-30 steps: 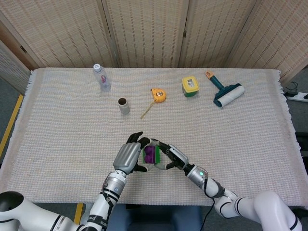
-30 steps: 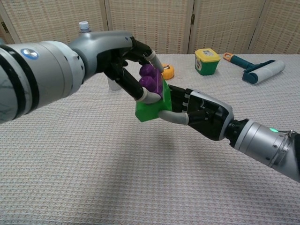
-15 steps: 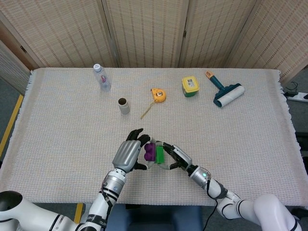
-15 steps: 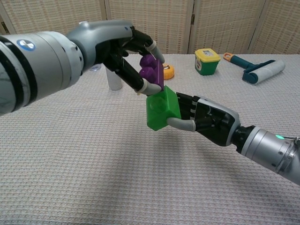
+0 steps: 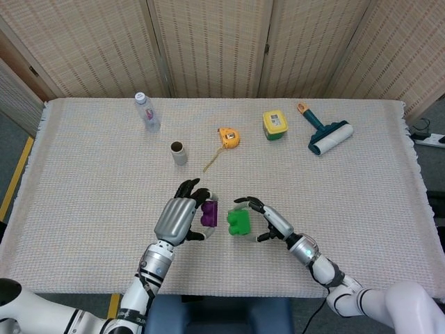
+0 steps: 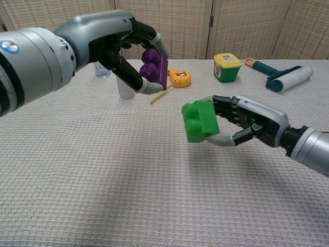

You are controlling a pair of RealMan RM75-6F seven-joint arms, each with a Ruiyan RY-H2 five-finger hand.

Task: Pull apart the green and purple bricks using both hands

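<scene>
Purple plastic sits in the left hand (image 6: 128,56), whose dark fingers and thumb close around the purple brick (image 6: 153,69) and hold it raised above the worktop (image 6: 103,170). Across a clear gap, the right hand (image 6: 241,123) grips the green brick (image 6: 199,121) between thumb and curled fingers, also lifted off the cloth. In the head view the two bricks show side by side near the front edge, purple (image 5: 208,214) to the left and green (image 5: 239,223) to the right, apart and not touching. Judged from this, the separation itself looks done: each hand has one brick and no studs are engaged. What may be left is only setting the pieces down or parting them further. Farther back on the woven cloth stand a water bottle (image 5: 147,113), a small cardboard tube (image 5: 179,153), a yellow tape measure (image 5: 228,138), a yellow-lidded green tub (image 5: 274,125) and a teal lint roller (image 5: 325,133), all well away from the hands.
</scene>
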